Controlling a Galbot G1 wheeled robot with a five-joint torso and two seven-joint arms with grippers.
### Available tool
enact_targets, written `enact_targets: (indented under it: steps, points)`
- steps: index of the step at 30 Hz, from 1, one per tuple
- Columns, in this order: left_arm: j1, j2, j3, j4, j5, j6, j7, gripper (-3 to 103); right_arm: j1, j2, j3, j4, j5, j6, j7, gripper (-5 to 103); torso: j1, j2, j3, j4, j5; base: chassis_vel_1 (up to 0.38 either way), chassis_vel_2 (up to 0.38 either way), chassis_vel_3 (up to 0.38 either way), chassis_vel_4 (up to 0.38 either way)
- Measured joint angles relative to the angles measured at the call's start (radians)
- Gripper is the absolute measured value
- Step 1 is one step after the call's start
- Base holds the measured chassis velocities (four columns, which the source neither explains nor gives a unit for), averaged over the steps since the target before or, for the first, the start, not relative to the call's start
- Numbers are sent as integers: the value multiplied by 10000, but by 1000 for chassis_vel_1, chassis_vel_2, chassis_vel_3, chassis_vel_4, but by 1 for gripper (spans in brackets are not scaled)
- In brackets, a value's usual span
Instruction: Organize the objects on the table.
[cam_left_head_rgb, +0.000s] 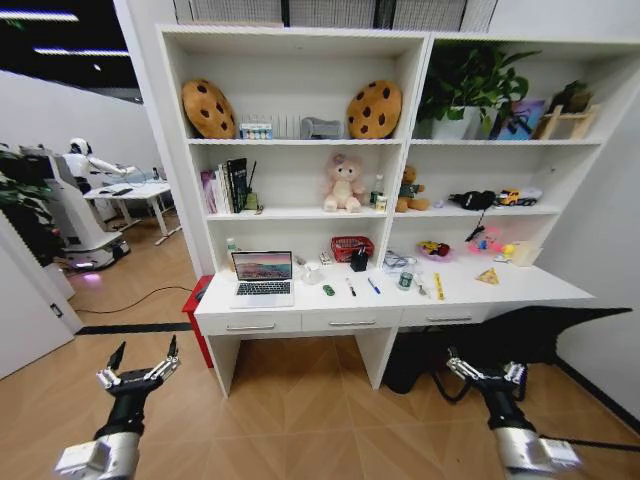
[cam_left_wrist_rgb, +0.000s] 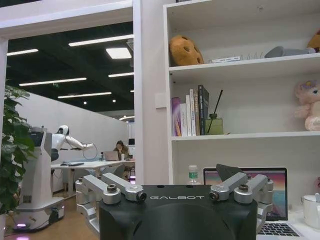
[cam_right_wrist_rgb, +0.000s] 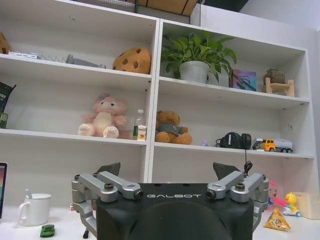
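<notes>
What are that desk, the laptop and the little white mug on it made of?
The table looks like white laminated or painted board: smooth, matte, with slim metal drawer handles. The silver laptop seems brushed aluminium, going by its even grey sheen. The white mug looks like glazed ceramic, glossy and thick-walled, though plastic cannot be ruled out.

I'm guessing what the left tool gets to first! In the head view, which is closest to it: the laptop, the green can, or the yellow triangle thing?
From the left tool:
1. Silver laptop, on the table's left end.
2. Green-labelled can, right of the middle.
3. Yellow triangle, far right end.
</notes>
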Motion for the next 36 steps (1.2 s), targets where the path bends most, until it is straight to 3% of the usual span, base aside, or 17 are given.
enact_targets:
  steps: [36]
  points:
    - [147,-70,123,25,406,-130,133,100,6,60,-53,-173,224,-173,154,100,-1,0,0,0,0,-1,2,1,-1]
